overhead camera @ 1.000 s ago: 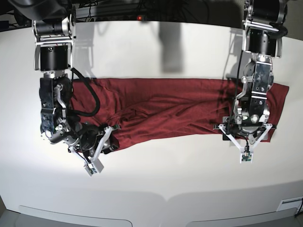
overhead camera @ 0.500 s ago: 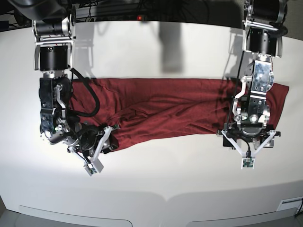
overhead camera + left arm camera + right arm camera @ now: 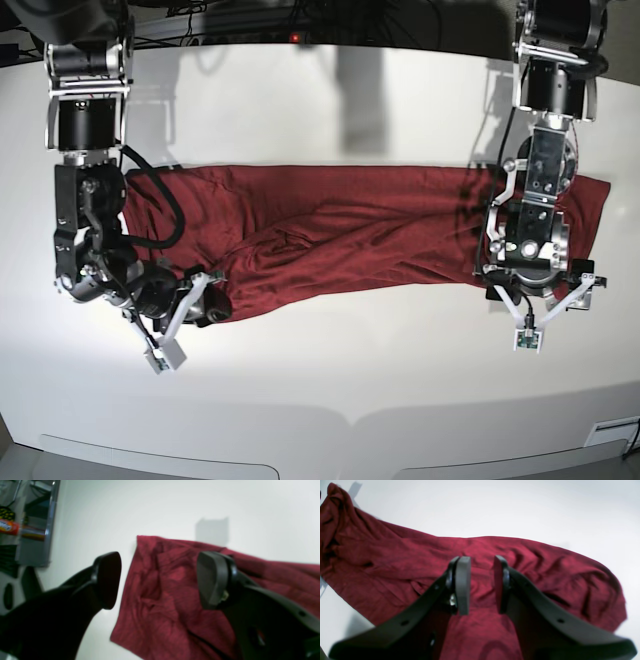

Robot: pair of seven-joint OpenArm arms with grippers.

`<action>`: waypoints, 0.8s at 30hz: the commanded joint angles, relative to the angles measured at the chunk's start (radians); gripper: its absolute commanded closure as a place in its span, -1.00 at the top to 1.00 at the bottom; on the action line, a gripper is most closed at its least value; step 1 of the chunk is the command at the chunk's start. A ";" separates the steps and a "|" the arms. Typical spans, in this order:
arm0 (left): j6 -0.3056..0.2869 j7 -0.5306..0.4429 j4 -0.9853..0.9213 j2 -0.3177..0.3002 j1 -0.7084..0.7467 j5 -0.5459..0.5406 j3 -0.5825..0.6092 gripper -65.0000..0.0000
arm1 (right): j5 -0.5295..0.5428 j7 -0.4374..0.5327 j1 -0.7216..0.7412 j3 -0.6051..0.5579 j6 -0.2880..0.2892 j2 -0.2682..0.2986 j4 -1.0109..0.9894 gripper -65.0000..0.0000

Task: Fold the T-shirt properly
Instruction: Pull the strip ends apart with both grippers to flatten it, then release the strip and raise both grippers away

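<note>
L gripper [image 3: 157,580] hovering wide apart, empty, over T-shirt [image 3: 360,245] corner; R gripper [image 3: 482,585] part-open, nothing grasped, above cloth on tabletop [image 3: 330,110].

The T-shirt [image 3: 370,240] is soft, matt, wrinkled knit cloth on a smooth, white, matt table [image 3: 330,380].

The T-shirt [image 3: 350,240] is dark red, thin knit fabric without print. It lies flat on the table [image 3: 330,110] as a long horizontal band, folded lengthwise. The surface is wrinkled, with diagonal creases near the middle and bunched fabric at one end.
</note>
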 commanded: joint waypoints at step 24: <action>-0.407 0.033 -0.050 -0.330 -0.133 -0.655 -0.269 0.39 | -0.079 0.051 -0.210 0.008 0.005 0.026 0.368 -0.49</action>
